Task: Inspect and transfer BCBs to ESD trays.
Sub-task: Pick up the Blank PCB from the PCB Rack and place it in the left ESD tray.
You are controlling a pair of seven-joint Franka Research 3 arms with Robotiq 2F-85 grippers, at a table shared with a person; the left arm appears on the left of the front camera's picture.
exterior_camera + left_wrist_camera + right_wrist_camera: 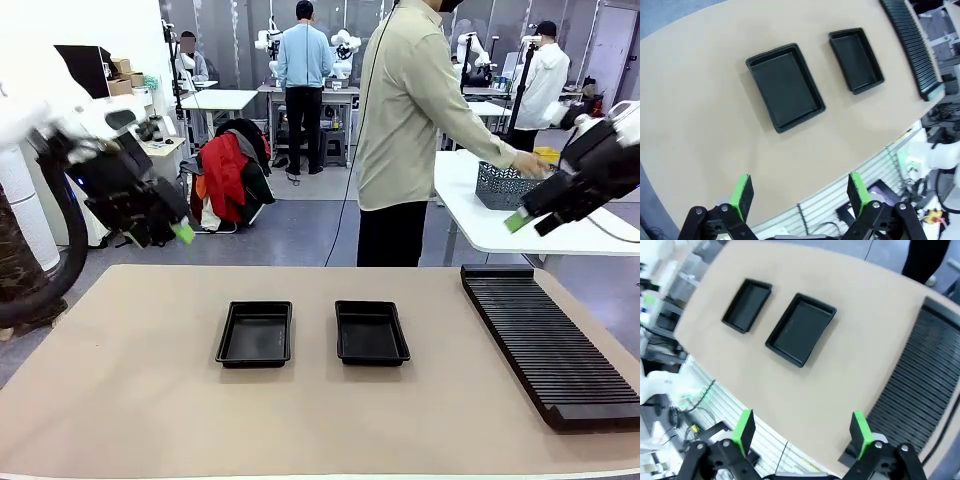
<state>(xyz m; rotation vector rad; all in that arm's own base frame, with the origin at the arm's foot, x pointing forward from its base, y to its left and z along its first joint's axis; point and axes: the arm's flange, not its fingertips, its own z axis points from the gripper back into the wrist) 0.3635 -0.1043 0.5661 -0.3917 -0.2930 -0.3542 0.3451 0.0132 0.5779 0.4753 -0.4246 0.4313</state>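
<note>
A tan table (120, 400) is spread across the near scene. Beyond its far edge a person (410, 110) is turned rightward, a hand (532, 166) seemingly laid on a grey basket (503, 188), though this is blurred. A slotted rack (555, 345) is laid along the right side. The left ESD tray (255, 335) and right ESD tray (371, 333) are set mid-table, apart. The left gripper (799, 187) and right gripper (802, 427) are held high with fingers spread.

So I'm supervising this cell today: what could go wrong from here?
The right gripper hangs open and looks close to the person's hand at the basket; they might bump during a handover. The two trays sit near each other, so a sloppy placement could catch a rim.
</note>
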